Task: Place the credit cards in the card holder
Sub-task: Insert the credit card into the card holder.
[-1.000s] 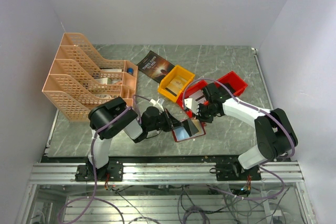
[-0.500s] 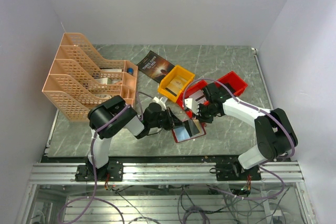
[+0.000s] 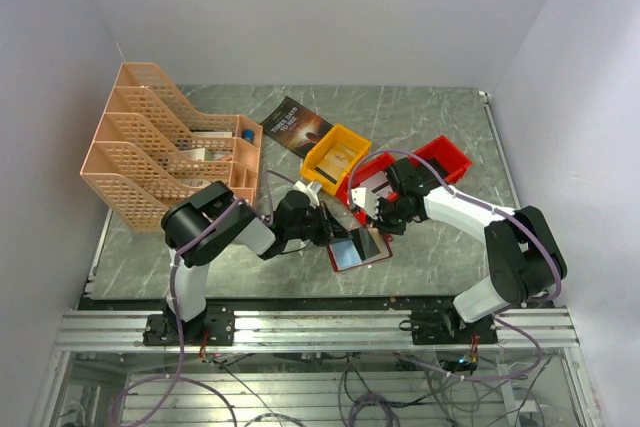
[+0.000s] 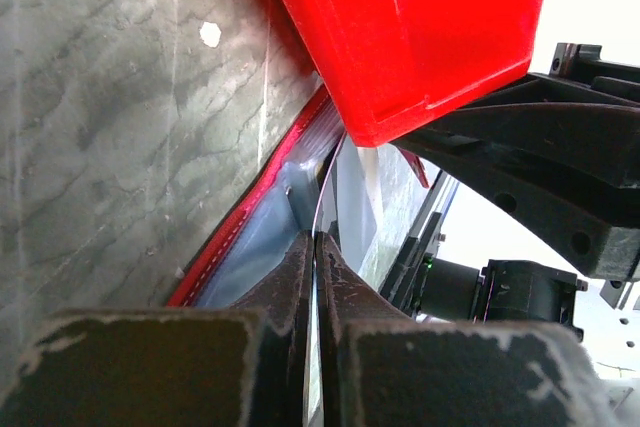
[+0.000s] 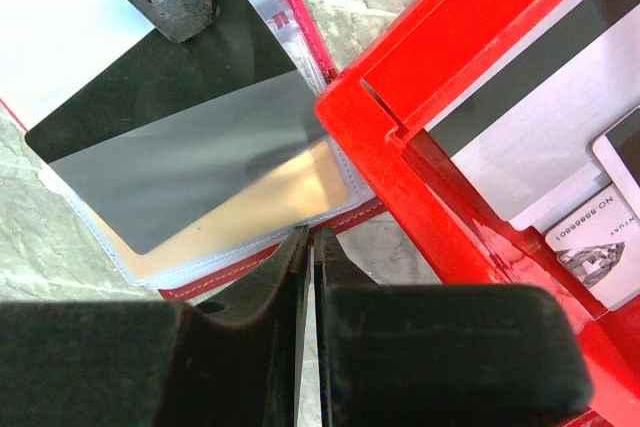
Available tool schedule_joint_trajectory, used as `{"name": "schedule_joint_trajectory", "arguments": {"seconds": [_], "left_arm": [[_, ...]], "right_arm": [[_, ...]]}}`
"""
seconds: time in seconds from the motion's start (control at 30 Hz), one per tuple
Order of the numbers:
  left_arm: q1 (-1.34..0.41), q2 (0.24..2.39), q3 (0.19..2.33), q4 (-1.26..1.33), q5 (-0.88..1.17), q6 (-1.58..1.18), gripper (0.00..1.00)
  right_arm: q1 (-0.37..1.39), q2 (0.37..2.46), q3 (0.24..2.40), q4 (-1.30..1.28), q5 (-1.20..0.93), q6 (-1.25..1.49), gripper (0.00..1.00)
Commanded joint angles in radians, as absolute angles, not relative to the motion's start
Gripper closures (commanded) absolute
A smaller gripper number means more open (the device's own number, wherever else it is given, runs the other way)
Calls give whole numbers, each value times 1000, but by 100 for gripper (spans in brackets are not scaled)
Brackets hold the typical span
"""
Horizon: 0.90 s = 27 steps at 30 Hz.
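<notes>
- Holder [image 3: 358,249]: open flat on table [image 3: 430,247], between the two claws; far edge at, or just under, the corner of red bin [image 4: 420,37]; soft cover and slick clear pockets (likely to slide or fold unless pinned).
- Card [image 5: 170,137]: thin, stiff, light, glossy; lower part inside a clear pocket, upper part out; best held by the free edge and pushed along its own plane, never bent.
- Left claw [image 4: 314,247]: pinched tight on the card's outer edge.
- Right claw [image 5: 308,247]: narrowed to a slit over the holder's red rim, apparently pinning it; contact itself hard to confirm.
- In the way: red bin wall hard beside the pocket, crowding both claws; little room for a sideways correction; more cards [image 5: 530,137] lying inside that bin.
- Further off: yellow bin [image 3: 352,135], book [image 3: 295,125], rack [image 3: 160,147]; well apart from the holder, probably no hindrance.
</notes>
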<state>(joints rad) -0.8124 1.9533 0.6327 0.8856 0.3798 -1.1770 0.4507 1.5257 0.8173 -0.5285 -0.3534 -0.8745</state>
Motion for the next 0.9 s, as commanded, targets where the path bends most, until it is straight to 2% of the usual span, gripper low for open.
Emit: {"name": "schedule_joint_trajectory", "arguments": {"seconds": [0.0, 0.87], "left_arm": [[-799, 1900, 619, 794, 394, -1127, 93], [-793, 1973, 762, 668, 486, -1049, 93]], "right_arm": [[459, 1543, 838, -516, -372, -863, 93], [460, 1544, 838, -518, -391, -866, 93]]}}
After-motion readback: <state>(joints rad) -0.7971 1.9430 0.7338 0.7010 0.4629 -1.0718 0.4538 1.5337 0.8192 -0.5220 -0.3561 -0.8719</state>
